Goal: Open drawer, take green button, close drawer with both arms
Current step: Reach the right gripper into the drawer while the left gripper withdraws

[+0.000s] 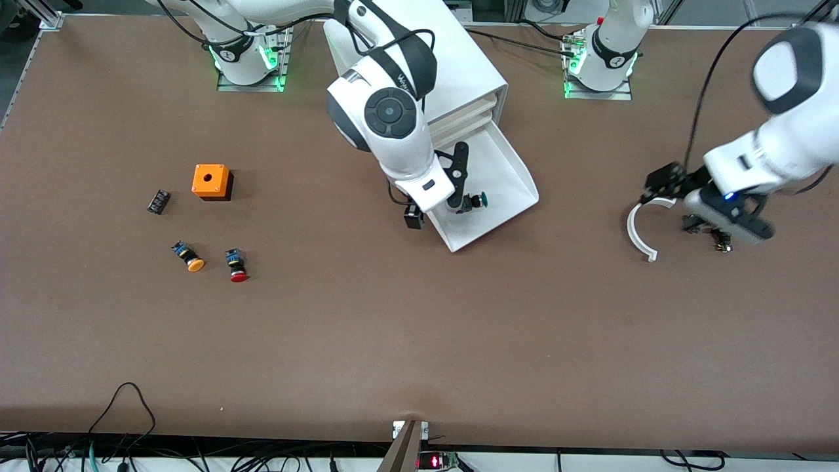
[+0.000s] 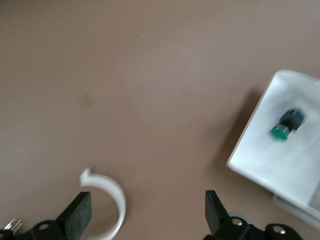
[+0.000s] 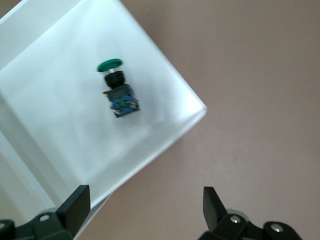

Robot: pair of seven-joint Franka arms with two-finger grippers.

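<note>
The drawer (image 1: 508,172), lowest of the white cabinet (image 1: 462,62), stands pulled out toward the front camera. The green-capped button (image 1: 473,200) lies on its side inside it. My right gripper (image 1: 438,190) hangs open and empty over the drawer's front corner, beside the button. In the right wrist view the button (image 3: 118,94) lies in the drawer (image 3: 55,130), apart from the open gripper (image 3: 145,206). My left gripper (image 1: 688,208) is open and empty over the table toward the left arm's end. The left wrist view shows that gripper (image 2: 148,211) open, with the drawer (image 2: 280,162) and the button (image 2: 288,124) farther off.
A white curved strip (image 1: 639,231) lies on the table beside my left gripper and shows in the left wrist view (image 2: 112,192). Toward the right arm's end lie an orange box (image 1: 211,181), a small black part (image 1: 158,201), an orange-capped button (image 1: 188,256) and a red-capped button (image 1: 236,265).
</note>
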